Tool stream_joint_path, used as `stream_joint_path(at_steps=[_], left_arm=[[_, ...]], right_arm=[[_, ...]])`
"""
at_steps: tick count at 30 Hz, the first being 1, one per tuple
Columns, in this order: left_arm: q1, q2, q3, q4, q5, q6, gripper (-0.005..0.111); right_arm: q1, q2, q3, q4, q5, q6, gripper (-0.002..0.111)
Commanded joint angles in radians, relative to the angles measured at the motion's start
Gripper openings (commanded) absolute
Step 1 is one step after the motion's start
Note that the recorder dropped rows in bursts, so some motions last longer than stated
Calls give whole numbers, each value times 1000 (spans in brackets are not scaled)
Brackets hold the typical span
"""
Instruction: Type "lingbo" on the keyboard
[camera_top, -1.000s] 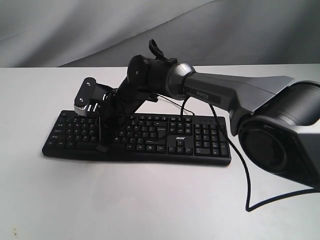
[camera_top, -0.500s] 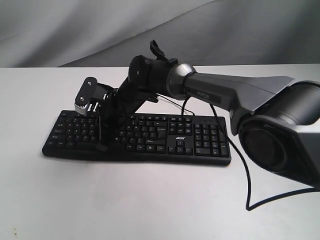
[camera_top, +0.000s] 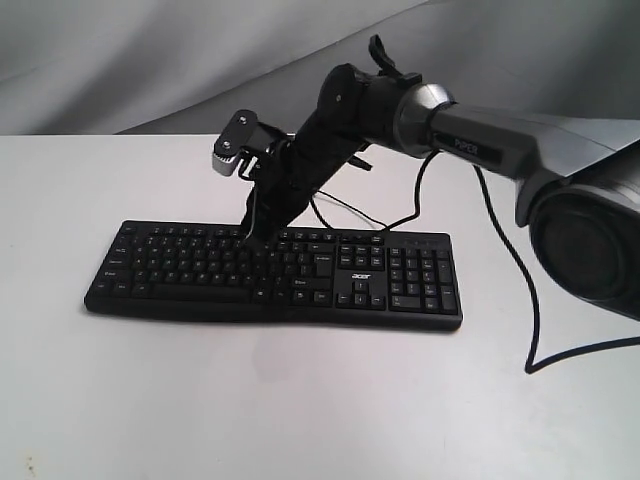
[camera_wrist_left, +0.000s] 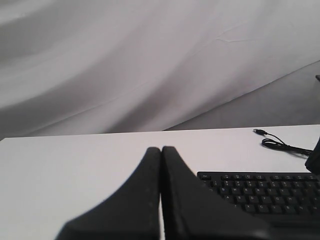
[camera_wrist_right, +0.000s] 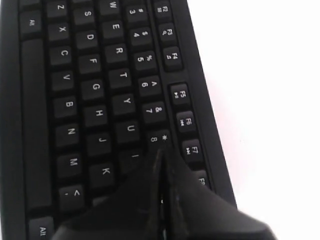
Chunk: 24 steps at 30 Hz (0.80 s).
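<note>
I hold the right tool (camera_wrist_right: 161, 159), tips together, at the I key (camera_wrist_right: 133, 156) of the keyboard (camera_top: 180, 275), mid-frame. Letters typed: cannot tell; probably late.

right arm (camera_top: 500, 150) was a grey-silver tube, white "PIPER" lettering, black wrist joints. thick black cable (camera_top: 531, 300) trailed at frame right. silver-faced module (camera_top: 232, 150) upper left, probably the camera. right gripper (camera_wrist_right: 162, 162) and left gripper (camera_wrist_left: 161, 150) were matte black tapered wedges.

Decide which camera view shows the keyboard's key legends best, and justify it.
The right wrist view: the keyboard fills it, legends readable. The exterior view shows its full width, legends too small; the left wrist view catches only part.
</note>
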Motion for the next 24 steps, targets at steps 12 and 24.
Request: stream_joint_path(at_steps=[12,24], left_arm=[[-7,-5,5,0,-10,-2,1],[-7,-5,5,0,-10,-2,1]], right_arm=[[-20,-13,76,105,-2,-109,0],[-20,-11,82,81,-27,-109,0]])
